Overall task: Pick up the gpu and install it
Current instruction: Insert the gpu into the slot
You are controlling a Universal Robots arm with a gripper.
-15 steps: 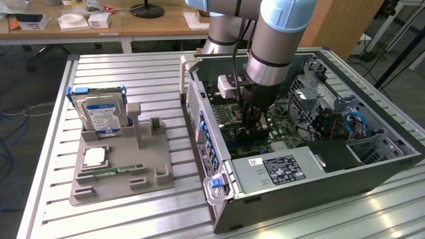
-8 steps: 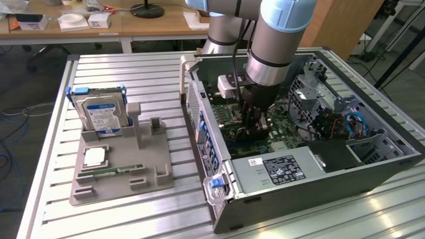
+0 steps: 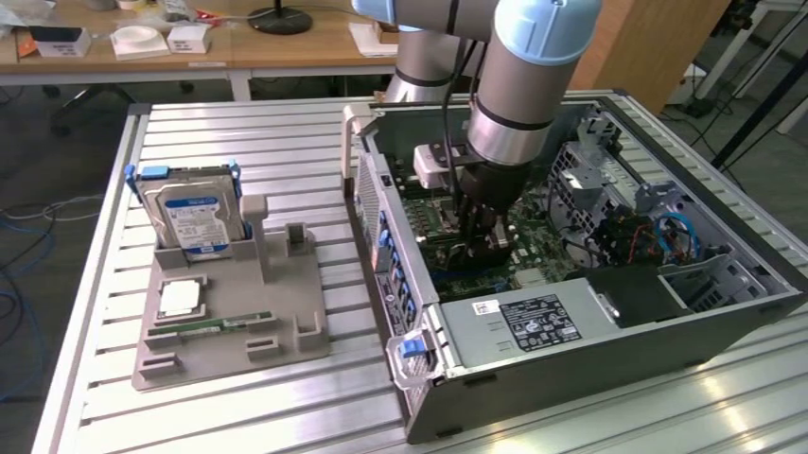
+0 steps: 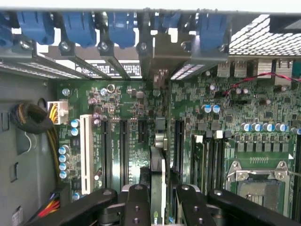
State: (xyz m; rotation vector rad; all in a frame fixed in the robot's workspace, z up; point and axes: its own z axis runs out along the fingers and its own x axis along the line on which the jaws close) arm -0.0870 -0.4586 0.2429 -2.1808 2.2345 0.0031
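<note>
My gripper point(image 3: 486, 248) is down inside the open computer case point(image 3: 417, 378), just above the green motherboard point(image 3: 536, 248). In the wrist view the gpu point(image 4: 158, 165) shows edge-on as a thin upright card between my black fingers point(image 4: 136, 202), and the gripper point(image 4: 160, 207) is shut on it. The card stands over the row of dark expansion slots point(image 4: 123, 146), its far end reaching toward the case's rear bracket openings point(image 4: 162, 56). Whether its edge sits in a slot, I cannot tell. In the exterior view the fingers hide most of the card.
A grey holder point(image 3: 227, 331) on the slatted table at the exterior view's left carries a silver hard drive point(image 3: 189, 218), a green memory stick point(image 3: 208, 327) and a small white square part point(image 3: 181, 298). Inside the case are the power supply point(image 3: 531, 322), cables point(image 3: 657, 236) and the CPU socket point(image 4: 263, 183).
</note>
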